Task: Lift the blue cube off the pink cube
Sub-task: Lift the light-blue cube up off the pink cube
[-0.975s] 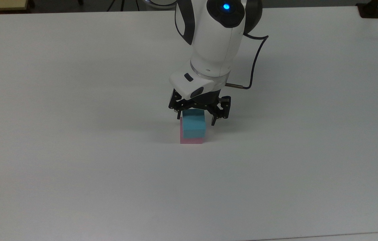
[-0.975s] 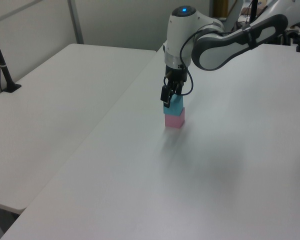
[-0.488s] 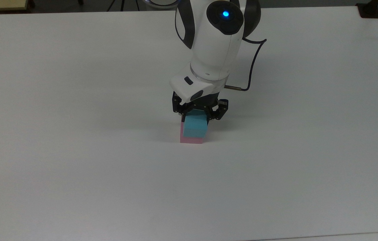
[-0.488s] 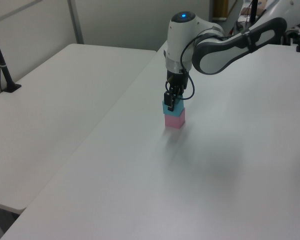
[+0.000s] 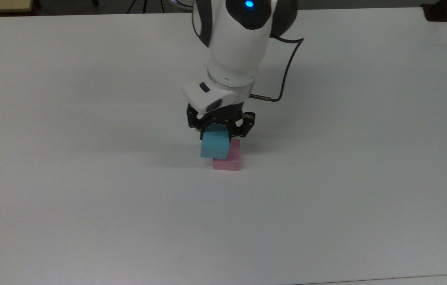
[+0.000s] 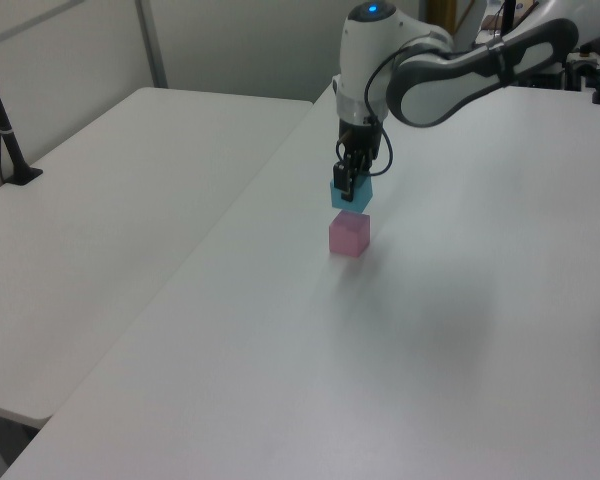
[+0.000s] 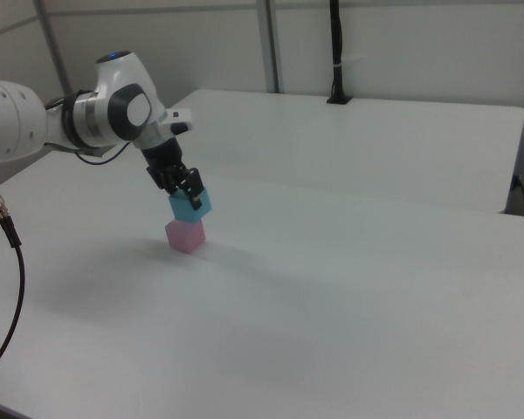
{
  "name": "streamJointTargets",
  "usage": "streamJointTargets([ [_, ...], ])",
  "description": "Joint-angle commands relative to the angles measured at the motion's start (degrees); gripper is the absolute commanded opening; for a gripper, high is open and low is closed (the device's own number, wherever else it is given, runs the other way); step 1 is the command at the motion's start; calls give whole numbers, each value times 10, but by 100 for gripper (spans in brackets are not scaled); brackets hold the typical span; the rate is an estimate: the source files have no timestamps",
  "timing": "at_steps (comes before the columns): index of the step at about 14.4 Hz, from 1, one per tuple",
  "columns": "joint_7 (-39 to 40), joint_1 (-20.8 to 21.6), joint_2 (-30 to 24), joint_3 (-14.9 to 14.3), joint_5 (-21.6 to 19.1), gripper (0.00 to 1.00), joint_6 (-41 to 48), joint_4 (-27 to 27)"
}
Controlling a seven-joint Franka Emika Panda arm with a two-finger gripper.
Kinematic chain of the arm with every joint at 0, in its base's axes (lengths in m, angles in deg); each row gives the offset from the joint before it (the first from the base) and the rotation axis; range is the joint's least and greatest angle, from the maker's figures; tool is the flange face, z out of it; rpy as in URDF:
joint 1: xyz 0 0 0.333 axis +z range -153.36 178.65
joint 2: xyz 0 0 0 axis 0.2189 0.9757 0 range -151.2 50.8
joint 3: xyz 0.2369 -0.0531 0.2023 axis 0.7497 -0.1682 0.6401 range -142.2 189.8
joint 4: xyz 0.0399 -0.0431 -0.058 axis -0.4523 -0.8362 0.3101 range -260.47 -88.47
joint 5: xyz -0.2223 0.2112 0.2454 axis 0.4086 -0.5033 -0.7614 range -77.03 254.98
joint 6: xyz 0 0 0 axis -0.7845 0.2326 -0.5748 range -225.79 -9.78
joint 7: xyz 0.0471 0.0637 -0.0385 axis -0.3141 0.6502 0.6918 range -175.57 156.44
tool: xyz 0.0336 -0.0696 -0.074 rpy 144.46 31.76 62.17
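Observation:
The pink cube (image 5: 229,160) (image 6: 349,234) (image 7: 185,235) rests on the white table (image 5: 88,198). The blue cube (image 5: 213,145) (image 6: 351,195) (image 7: 192,205) hangs tilted just above it, clear of its top, shifted toward the top view's left. My gripper (image 5: 218,132) (image 6: 348,182) (image 7: 182,184) is shut on the blue cube, its black fingers pressing on two opposite faces. The white arm reaches down from the top view's upper edge and hides only the back edge of the blue cube's top.
A second white table (image 6: 110,200) adjoins along the left view's left side. A black post (image 6: 5,130) (image 7: 335,52) stands on its far edge. A dark cable (image 5: 287,75) loops off the wrist.
The gripper closed on the blue cube, then lifted it off the pink cube and carried it toward the top view's left. The pink cube stayed in place.

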Motion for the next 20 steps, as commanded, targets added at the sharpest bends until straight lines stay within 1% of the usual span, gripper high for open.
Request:
streamJointTargets([
  [1, 46, -40, -12, -1, 2, 30, 7, -25],
  [3, 61, -66, 5, -2, 10, 34, -13, -31],
  [5, 61, -80, 22, -2, 17, 40, -45, -34],
  [6, 61, -84, 26, -2, 27, 45, -59, -37],
  [7, 60, -90, 32, -2, 37, 57, -67, -41],
  [8, 60, -95, 35, -2, 41, 76, -73, -44],
  [9, 56, -96, 36, -2, 41, 100, -76, -44],
  [11, 52, -89, 23, -2, 35, 100, -66, -39],
  [13, 37, -70, -9, 1, 33, 100, -31, -36],
  [14, 35, -58, -26, 1, 32, 100, -10, -36],
  [15, 34, -39, -53, 1, 32, 100, 32, -36],
  [16, 34, -31, -68, 2, 29, 100, 66, -36],
  [17, 33, -25, -84, 2, 17, 100, 97, -38],
  [19, 34, -19, -114, 2, -28, 100, 129, -43],
  [20, 35, -23, -134, 2, -55, 100, 138, -47],
])
